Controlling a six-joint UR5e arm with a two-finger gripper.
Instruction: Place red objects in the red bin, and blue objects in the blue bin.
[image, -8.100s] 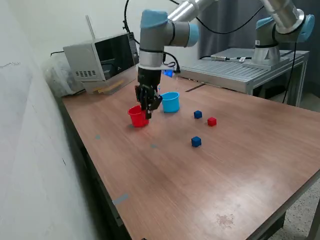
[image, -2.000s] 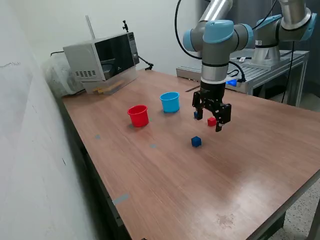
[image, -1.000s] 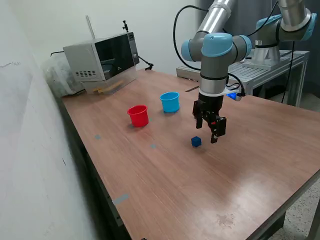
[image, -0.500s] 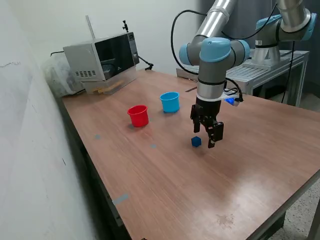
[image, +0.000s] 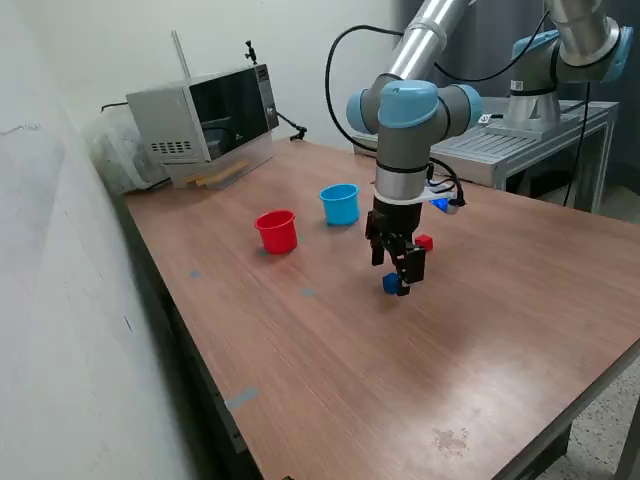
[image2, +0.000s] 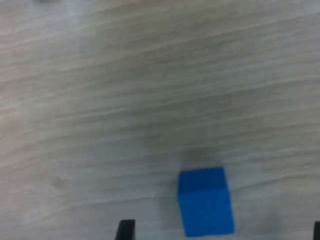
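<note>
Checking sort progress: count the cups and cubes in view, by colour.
Red cup: 1
Blue cup: 1
Red cube: 1
Blue cube: 1
Total: 4 in view; the arm may hide more.

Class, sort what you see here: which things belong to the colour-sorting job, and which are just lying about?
Belong to the job:
- blue cube under the open hand
- red cube, partly hidden behind the arm
- red cup
- light blue cup

Just lying about:
- microwave
- second arm on the metal bench
</note>
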